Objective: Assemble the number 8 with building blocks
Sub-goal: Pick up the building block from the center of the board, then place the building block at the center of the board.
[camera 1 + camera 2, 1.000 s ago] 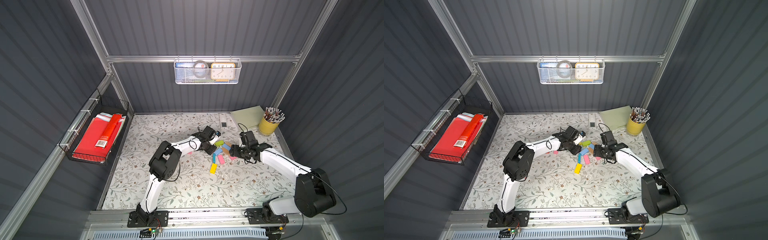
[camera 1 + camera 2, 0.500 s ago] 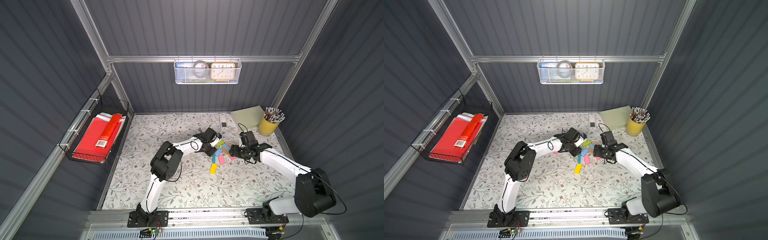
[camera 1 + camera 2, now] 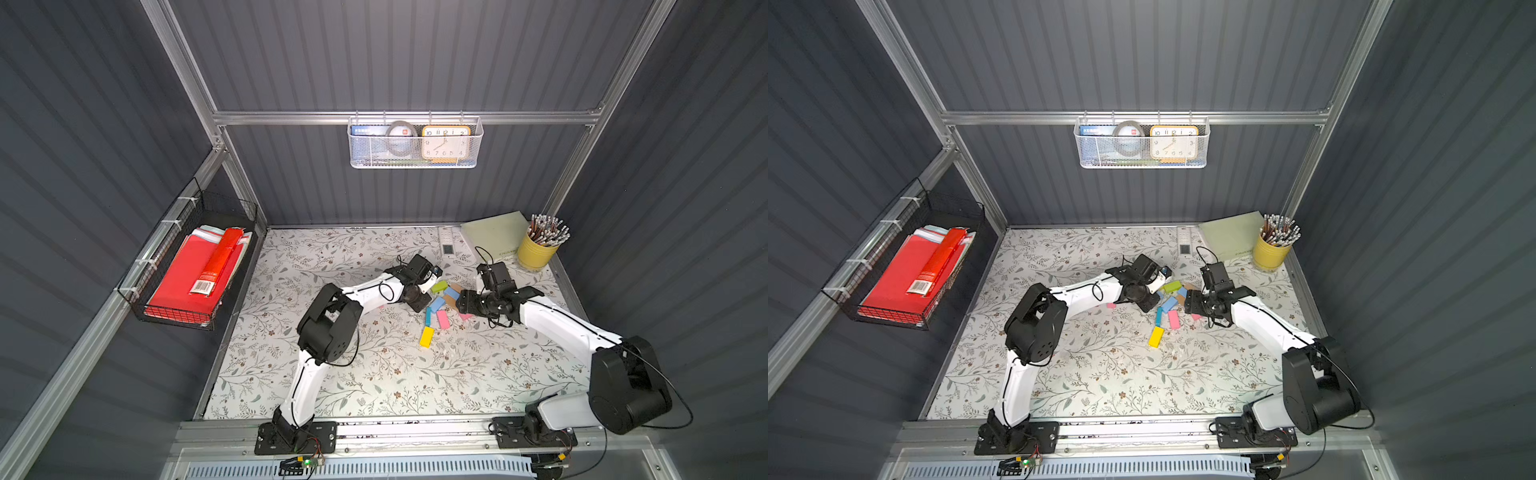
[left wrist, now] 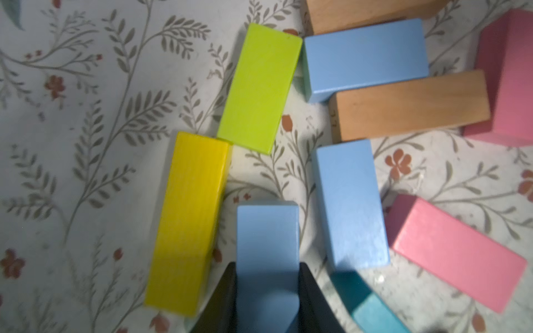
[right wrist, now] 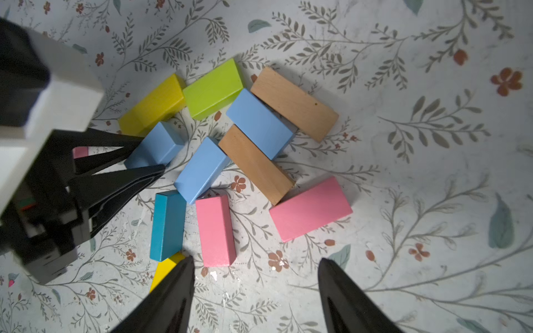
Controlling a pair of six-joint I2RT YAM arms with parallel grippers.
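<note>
The building blocks lie loose in a cluster [image 3: 440,305] mid-table, and they form no number 8. In the right wrist view I see yellow [image 5: 153,105], green [image 5: 213,88], light blue [image 5: 202,170], teal [image 5: 167,225], pink [image 5: 216,230] and tan [image 5: 294,103] ones. My left gripper [image 4: 266,265] is shut on a light blue block [image 4: 267,230], next to a yellow block [image 4: 190,219]. It reaches in from the cluster's left side [image 3: 419,299]. My right gripper [image 5: 255,262] stands open well above the table by the pink block, at the cluster's right side [image 3: 462,302].
A yellow pencil cup [image 3: 536,251], a green pad [image 3: 494,232] and a remote [image 3: 448,243] sit at the back right. A wire basket with red folders and a red carton [image 3: 216,262] hangs on the left wall. One pink block [image 3: 1111,305] lies by my left arm.
My left gripper has closed onto the light blue block after shifting slightly toward the cluster. The right arm has barely moved.
</note>
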